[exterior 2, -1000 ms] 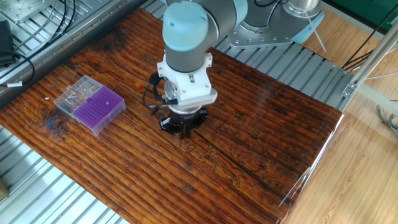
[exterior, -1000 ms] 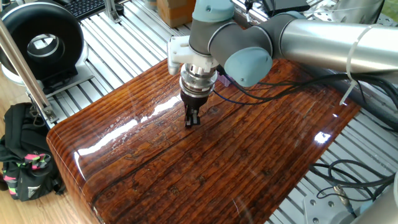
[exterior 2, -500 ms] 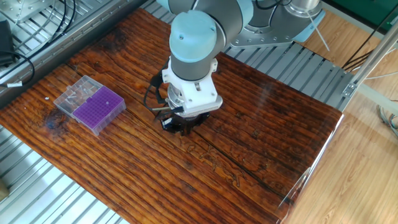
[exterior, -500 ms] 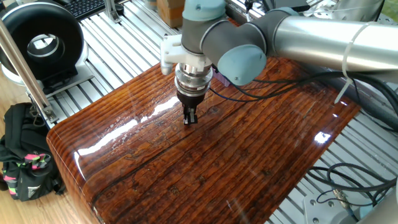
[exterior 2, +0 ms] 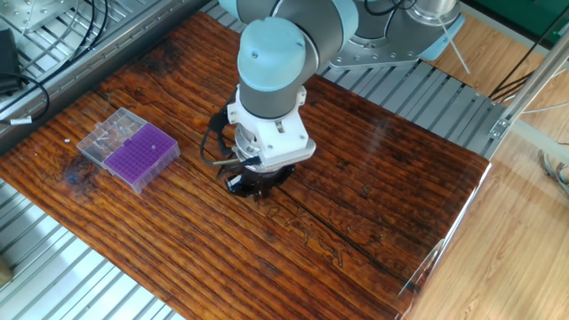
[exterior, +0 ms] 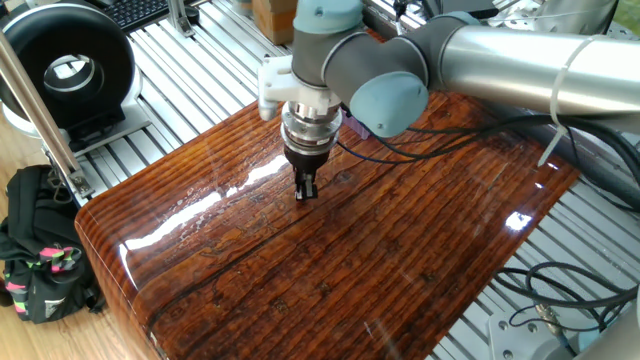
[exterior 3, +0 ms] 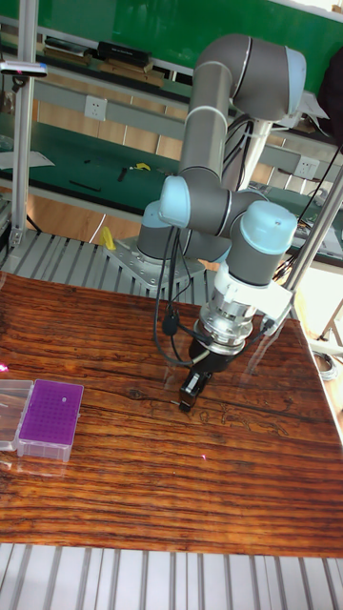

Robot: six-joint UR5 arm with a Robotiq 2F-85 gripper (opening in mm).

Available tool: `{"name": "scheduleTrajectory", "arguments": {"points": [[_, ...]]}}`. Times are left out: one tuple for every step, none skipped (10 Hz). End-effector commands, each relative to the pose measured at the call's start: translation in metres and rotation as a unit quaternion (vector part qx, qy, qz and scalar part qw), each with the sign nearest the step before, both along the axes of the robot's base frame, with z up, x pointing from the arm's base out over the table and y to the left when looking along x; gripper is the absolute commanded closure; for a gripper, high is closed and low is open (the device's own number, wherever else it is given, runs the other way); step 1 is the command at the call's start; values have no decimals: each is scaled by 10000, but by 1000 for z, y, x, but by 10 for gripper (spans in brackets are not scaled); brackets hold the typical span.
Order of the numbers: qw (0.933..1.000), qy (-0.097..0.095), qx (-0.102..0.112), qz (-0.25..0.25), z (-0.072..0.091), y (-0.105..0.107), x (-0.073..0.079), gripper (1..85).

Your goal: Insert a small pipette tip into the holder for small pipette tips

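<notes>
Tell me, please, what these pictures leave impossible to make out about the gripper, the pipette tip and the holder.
- Pipette tip: too small to spot in any view, whether between the fingers of the gripper or elsewhere.
- Jaw state: the other fixed view hides the fingertips behind the wrist; the remaining views show them close together, the exact gap too small to judge.
- Holder: its holes are too fine to count; one fixed view misses it altogether.
- Clear box: cut by the tall view's left edge.
</notes>
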State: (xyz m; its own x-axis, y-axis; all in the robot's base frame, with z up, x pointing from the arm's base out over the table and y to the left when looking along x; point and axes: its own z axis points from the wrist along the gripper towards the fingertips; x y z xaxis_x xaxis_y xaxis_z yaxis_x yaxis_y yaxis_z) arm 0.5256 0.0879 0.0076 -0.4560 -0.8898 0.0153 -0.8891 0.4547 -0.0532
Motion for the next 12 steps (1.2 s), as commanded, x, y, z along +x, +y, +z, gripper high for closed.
{"name": "scheduleTrajectory", "arguments": {"points": [[9998, 84, 141, 132, -3, 1, -2, 633], [9997, 107, 140, 155, -3, -1, -4, 633], [9996, 146, 140, 177, -3, -3, -7, 633], [9996, 154, 140, 192, -3, -5, -8, 633], [9996, 154, 140, 192, -3, -5, -8, 633], [9996, 154, 147, 192, -3, -4, -8, 633], [9994, 193, 170, 214, -3, -3, -10, 633], [9992, 254, 194, 244, -3, -1, -14, 633], [9992, 247, 170, 259, -4, -2, -15, 633], [9993, 232, 170, 244, -4, -2, -15, 633], [9994, 209, 170, 237, -5, -1, -13, 633], [9994, 201, 170, 229, -5, -1, -13, 633]]}}
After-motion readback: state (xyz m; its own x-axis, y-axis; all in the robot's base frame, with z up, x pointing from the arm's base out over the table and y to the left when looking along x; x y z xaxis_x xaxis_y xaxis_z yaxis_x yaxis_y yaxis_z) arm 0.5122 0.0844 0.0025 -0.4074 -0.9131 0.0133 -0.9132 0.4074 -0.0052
